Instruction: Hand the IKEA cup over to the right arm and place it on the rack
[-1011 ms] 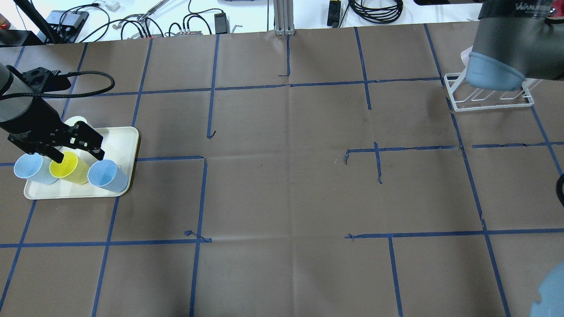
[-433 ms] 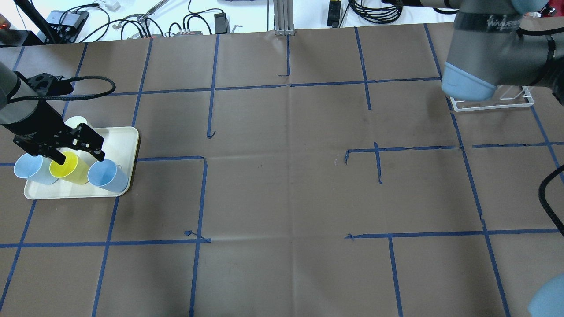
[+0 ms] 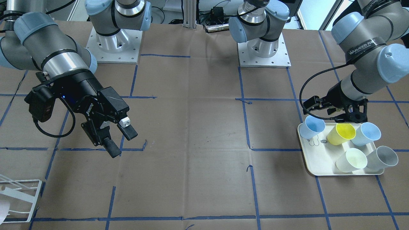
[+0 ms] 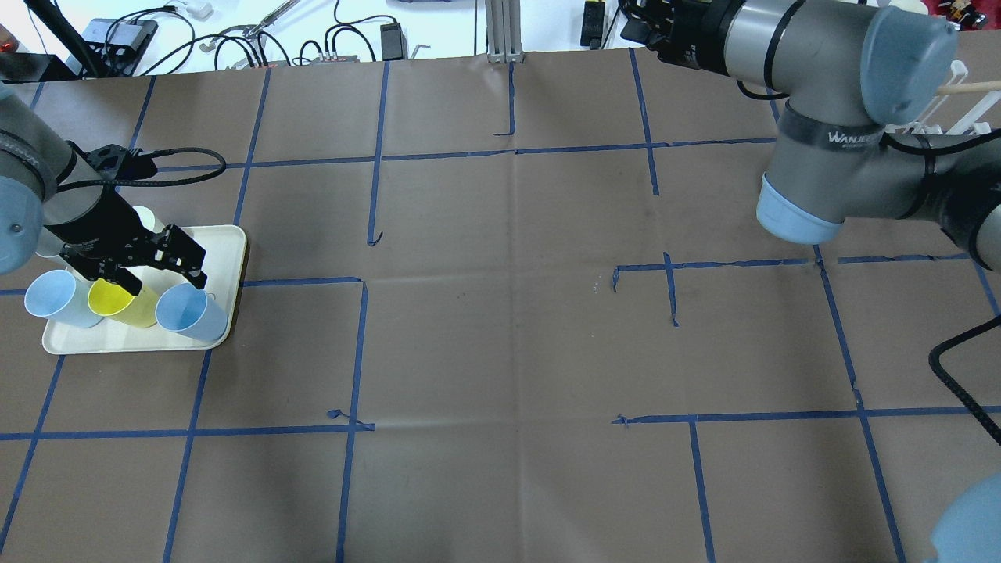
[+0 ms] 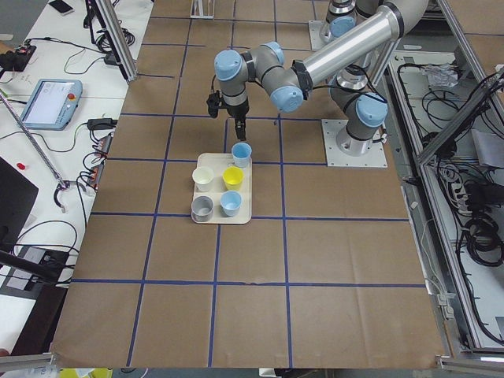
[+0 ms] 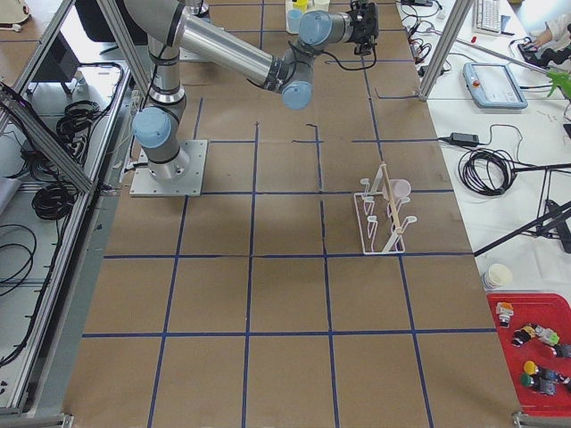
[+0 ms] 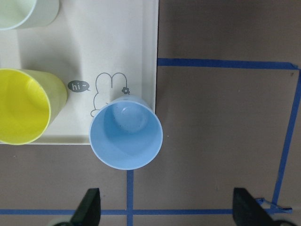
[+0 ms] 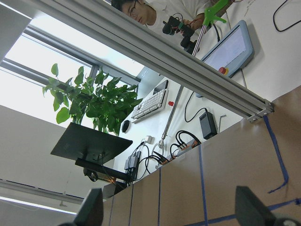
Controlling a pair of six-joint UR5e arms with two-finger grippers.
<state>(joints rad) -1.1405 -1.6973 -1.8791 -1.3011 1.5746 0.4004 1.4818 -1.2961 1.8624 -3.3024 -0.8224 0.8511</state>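
The blue cup (image 3: 311,127) (image 4: 191,314) (image 7: 126,133) is standing upright, mouth up, at a corner of the cream tray (image 3: 319,161) (image 4: 225,249), beside the small rabbit drawing printed on the tray's floor; the tray is lying on the robot's left half of the counter (image 4: 500,328). A yellow cup (image 3: 343,133) is standing just beside the blue cup, and a second blue cup (image 3: 367,133) is standing past the yellow one; a cream cup (image 3: 351,159) and a grey cup (image 3: 381,157) are making up the tray's other row. The left gripper (image 4: 162,277) is hovering over the tray just above the blue and yellow cups, its fingers spread wide and holding nothing; in the left wrist view the blue cup is showing in the gap between the two fingertips, not touching either.

The right arm (image 3: 54,54) (image 4: 813,180) is reaching out above the robot's right half of the counter; the right gripper (image 3: 118,139) is hanging in the air well clear of the surface, its fingers wide apart and empty. The rack (image 6: 384,218) (image 3: 19,198) is standing toward the counter's far edge on the robot's right side, with a pale cup (image 6: 401,189) sitting on one of its rods; in the overhead view the right arm is hiding most of the rack. Blue tape (image 4: 356,352) is marking the brown counter into squares.
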